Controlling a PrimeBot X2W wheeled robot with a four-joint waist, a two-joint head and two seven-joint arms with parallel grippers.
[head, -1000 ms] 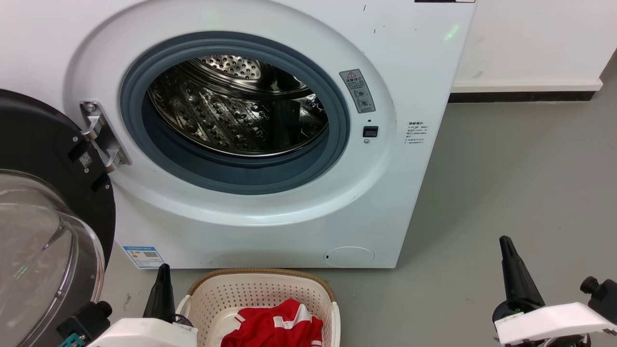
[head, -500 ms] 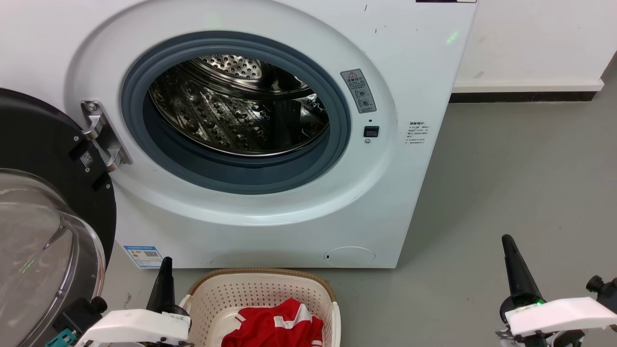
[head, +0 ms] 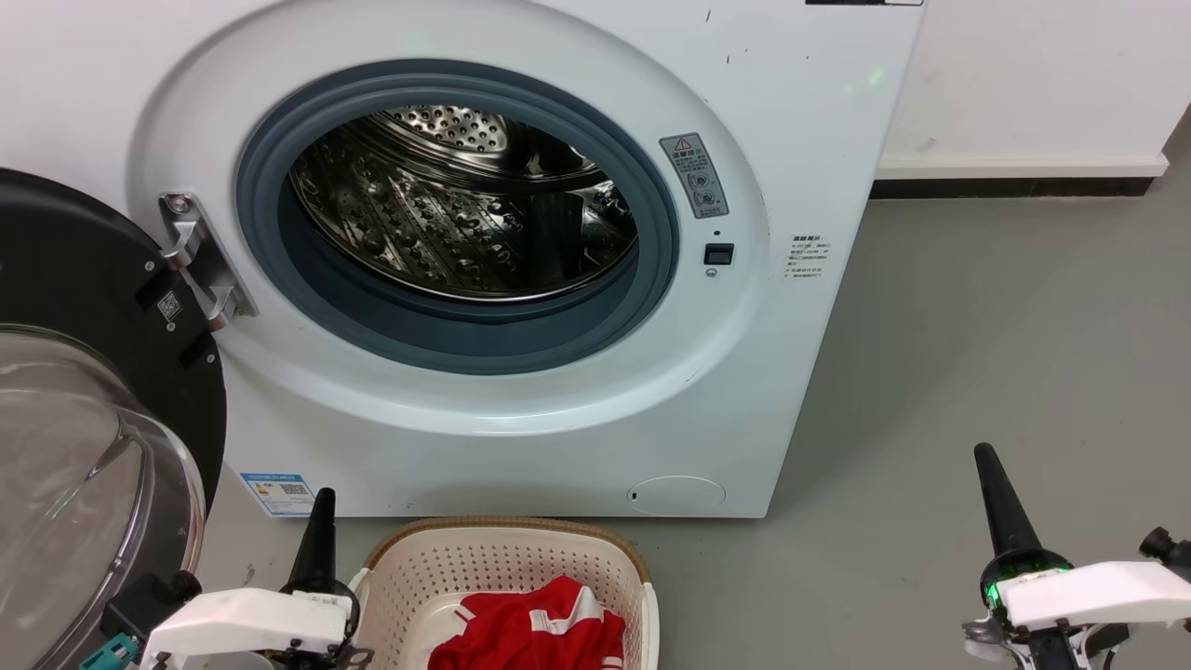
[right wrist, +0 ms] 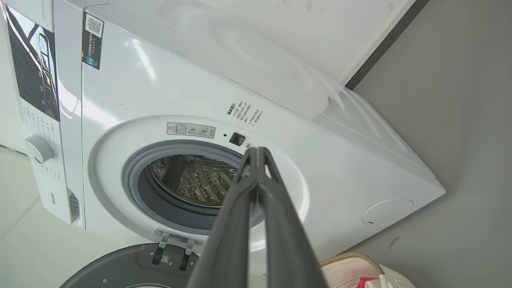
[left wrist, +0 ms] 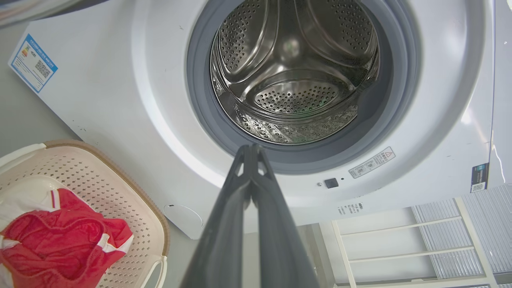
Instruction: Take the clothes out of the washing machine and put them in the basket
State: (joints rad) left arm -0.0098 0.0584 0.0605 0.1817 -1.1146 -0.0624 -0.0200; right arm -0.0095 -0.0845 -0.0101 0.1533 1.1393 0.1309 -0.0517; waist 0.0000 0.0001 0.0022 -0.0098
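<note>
Head view: washing machine (head: 819,130) door (head: 74,270) swung open on my left, steel drum (head: 437,223) showing bare metal. Clothes (head: 535,633) — red with white trim — lie bunched in the basket (head: 507,528), which sits on the grey floor (head: 977,354) just in front of the machine. My left pincer (head: 322,507) hangs beside the basket's left rim; my right pincer (head: 988,465) is well apart, over the floor. Wrist views: both pincers have fingers pressed together, tips touching — nothing held.

The clothes (head: 530,633) lie in the basket (head: 502,527), before the washing machine (head: 502,409), its door (head: 93,279) swung left.
</note>
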